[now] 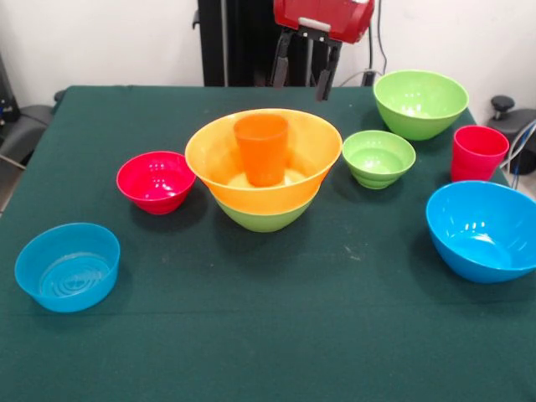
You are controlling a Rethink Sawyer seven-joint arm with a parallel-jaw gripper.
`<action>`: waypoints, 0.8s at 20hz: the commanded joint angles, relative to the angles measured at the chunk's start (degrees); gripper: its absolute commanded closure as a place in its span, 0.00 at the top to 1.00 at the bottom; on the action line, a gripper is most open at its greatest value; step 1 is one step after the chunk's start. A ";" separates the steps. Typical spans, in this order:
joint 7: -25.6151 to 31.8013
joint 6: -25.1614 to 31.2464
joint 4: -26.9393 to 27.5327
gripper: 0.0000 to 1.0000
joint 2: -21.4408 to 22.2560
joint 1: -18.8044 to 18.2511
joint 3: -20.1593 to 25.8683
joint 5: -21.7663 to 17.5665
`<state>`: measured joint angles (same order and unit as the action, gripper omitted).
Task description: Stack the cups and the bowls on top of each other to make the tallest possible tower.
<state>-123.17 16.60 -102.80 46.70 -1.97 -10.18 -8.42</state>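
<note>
At the table's middle a wide orange bowl sits nested in a big green bowl, and an orange cup stands upright inside the orange bowl. My gripper hangs open and empty above and behind this stack, its two dark fingers apart. A small red bowl rests left of the stack and a small blue bowl lies at the front left. To the right are a small green bowl, a big green bowl, a red cup and a big blue bowl.
The dark green tablecloth covers the whole table. Black equipment sits off the left edge, and a black object with cables lies past the right edge.
</note>
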 commanded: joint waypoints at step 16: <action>-11.85 16.85 14.98 1.00 -11.44 8.27 4.00 6.19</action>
<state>-123.17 28.03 -95.17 42.96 2.08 -10.00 -5.67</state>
